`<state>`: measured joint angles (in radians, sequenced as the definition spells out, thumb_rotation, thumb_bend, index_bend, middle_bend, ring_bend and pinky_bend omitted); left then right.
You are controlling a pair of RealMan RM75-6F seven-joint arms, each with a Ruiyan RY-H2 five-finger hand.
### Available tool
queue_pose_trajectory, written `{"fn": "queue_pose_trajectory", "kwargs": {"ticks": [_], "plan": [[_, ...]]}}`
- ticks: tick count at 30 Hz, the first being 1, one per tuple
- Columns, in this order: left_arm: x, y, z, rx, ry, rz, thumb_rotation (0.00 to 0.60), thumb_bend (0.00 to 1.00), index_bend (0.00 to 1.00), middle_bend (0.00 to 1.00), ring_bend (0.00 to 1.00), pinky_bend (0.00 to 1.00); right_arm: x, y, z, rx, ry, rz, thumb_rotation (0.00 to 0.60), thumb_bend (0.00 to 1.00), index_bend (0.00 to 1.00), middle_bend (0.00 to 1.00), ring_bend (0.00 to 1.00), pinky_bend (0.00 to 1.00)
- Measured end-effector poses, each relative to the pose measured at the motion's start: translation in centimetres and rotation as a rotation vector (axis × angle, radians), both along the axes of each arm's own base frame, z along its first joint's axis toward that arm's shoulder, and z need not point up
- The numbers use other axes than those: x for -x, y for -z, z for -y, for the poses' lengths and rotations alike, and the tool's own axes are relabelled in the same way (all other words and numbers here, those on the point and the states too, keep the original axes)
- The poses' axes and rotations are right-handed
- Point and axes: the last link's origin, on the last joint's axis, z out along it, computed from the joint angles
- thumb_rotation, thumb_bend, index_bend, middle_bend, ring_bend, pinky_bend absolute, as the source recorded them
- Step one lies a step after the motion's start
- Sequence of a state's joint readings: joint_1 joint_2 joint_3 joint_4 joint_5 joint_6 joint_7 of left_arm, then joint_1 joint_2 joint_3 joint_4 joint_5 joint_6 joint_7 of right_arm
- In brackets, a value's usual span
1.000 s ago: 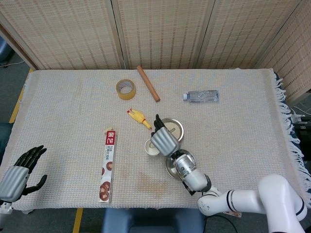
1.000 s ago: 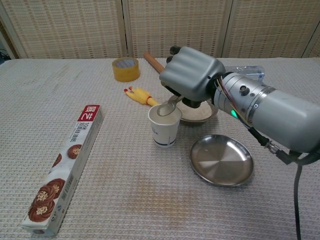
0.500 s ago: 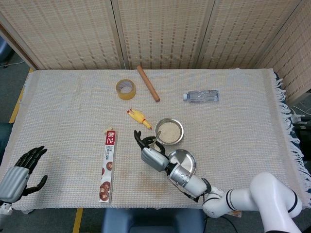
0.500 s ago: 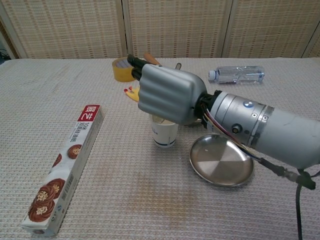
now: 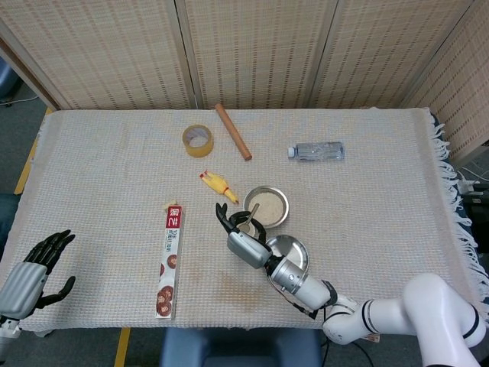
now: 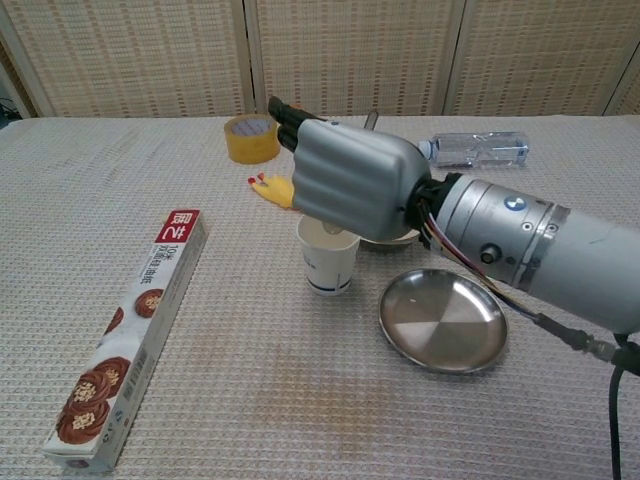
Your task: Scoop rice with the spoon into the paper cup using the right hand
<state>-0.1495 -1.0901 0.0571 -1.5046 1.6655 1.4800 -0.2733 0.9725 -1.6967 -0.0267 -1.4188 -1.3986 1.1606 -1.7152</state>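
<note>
The right hand (image 6: 350, 180) hangs directly above the paper cup (image 6: 328, 260), fingers curled around the spoon (image 5: 250, 215), whose handle sticks up behind the knuckles; the spoon's bowl is hidden beneath the hand. Just behind the cup sits the rice bowl (image 5: 267, 206), the steel plate (image 6: 442, 320) just to the cup's right, the long box (image 6: 128, 338) well to its left; the left hand (image 5: 29, 272) rests far left of the cup, fingers spread, holding nothing.

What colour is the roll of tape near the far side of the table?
The tape roll is yellow, seen best in the chest view.
</note>
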Motion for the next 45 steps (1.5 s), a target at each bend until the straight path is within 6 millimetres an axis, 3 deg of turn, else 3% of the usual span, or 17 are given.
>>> {"fn": "queue_pose_trajectory", "kwargs": {"ticks": [6,13,21,25,30,38,45], "plan": [[-0.1,0.0,0.1,-0.002,0.001,0.000,0.600,0.41,0.00,0.00,0.00,0.13,0.2,-1.7,0.0,-0.044,0.134,0.182,0.600,0.34,0.76,0.55,0.17,0.10],[-0.1,0.1,0.1,-0.003,0.001,-0.007,0.600,0.41,0.00,0.00,0.00,0.13,1.0,-5.1,-2.2,-0.300,0.455,0.584,0.600,0.33,0.73,0.55,0.16,0.10],[-0.4,0.5,0.0,0.005,0.007,-0.017,0.600,0.41,0.00,0.00,0.00,0.13,5.3,-7.4,-4.3,-0.515,0.754,0.824,0.600,0.33,0.72,0.55,0.16,0.10],[-0.6,0.8,0.0,0.013,0.010,-0.017,0.600,0.41,0.00,0.00,0.00,0.13,8.0,-6.8,-4.9,-0.541,0.864,0.836,0.600,0.33,0.71,0.55,0.16,0.10],[-0.6,0.8,-0.2,0.018,0.011,-0.013,0.600,0.41,0.00,0.00,0.00,0.13,9.9,-4.8,-4.6,-0.563,0.952,0.815,0.600,0.33,0.71,0.55,0.16,0.10],[-0.4,0.7,-0.2,0.020,0.005,-0.008,0.600,0.41,0.00,0.00,0.00,0.13,10.4,-2.2,-3.9,-0.550,0.975,0.744,0.600,0.33,0.67,0.54,0.16,0.10],[-0.3,0.6,-0.2,0.017,0.005,-0.006,0.600,0.41,0.00,0.00,0.00,0.13,10.5,-1.1,-3.6,-0.532,0.973,0.711,0.600,0.33,0.53,0.45,0.13,0.10]]}}
